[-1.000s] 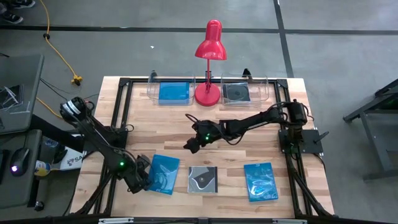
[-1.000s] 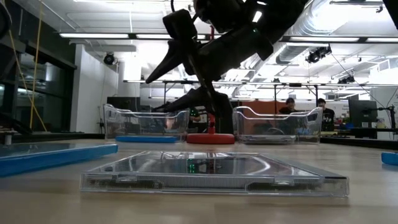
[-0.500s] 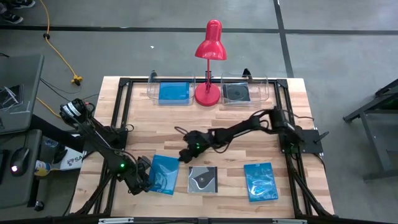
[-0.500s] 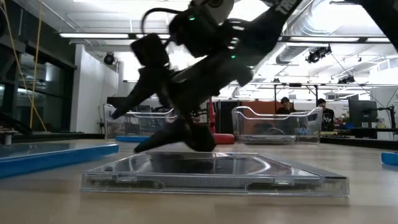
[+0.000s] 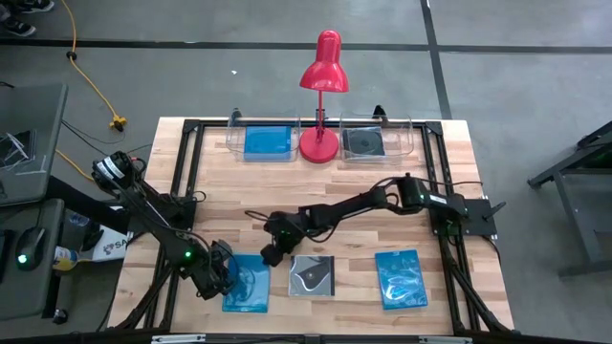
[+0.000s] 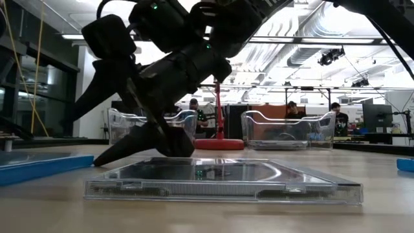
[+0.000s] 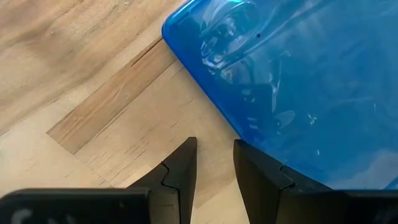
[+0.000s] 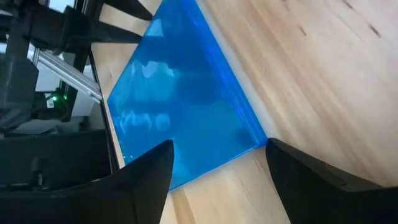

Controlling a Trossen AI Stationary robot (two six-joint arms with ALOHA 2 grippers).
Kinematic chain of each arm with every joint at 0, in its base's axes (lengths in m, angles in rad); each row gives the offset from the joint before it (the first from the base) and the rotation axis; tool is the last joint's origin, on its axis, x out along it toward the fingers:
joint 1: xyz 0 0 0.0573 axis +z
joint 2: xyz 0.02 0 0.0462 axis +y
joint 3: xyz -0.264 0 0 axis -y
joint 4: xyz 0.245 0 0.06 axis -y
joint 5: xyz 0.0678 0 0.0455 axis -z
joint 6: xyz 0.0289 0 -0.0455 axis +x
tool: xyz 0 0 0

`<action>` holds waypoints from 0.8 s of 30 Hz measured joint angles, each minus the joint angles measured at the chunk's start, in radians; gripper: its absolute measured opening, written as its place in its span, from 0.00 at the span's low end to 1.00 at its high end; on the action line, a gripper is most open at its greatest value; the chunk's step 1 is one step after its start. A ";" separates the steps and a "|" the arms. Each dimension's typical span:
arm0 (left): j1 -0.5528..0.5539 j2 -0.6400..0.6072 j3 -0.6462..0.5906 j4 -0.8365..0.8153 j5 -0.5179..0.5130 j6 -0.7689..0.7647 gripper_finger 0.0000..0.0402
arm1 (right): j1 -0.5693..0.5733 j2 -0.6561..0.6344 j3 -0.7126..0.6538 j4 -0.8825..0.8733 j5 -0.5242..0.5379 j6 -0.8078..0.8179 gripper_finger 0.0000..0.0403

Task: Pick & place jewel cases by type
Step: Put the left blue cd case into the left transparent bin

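Red lamp (image 5: 321, 88) between two clear trays (image 5: 259, 139), far side.

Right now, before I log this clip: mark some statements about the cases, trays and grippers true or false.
1. The red lamp stands between the two clear trays at the far edge. True.
2. The right gripper is shut on the dark case. False: its jaws are open, poised at a corner of the blue case on the left, with nothing held.
3. The left tray holds a blue case. True.
4. The right tray is empty. False: a dark case lies in it.
5. Three cases lie along the near edge of the table. True.
6. The left gripper hovers over the far-right blue case. False: it is beside the left one.
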 joint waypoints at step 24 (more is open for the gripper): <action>0.000 0.001 -0.002 0.003 -0.022 0.003 0.26 | 0.012 -0.002 -0.004 0.072 -0.028 -0.056 0.61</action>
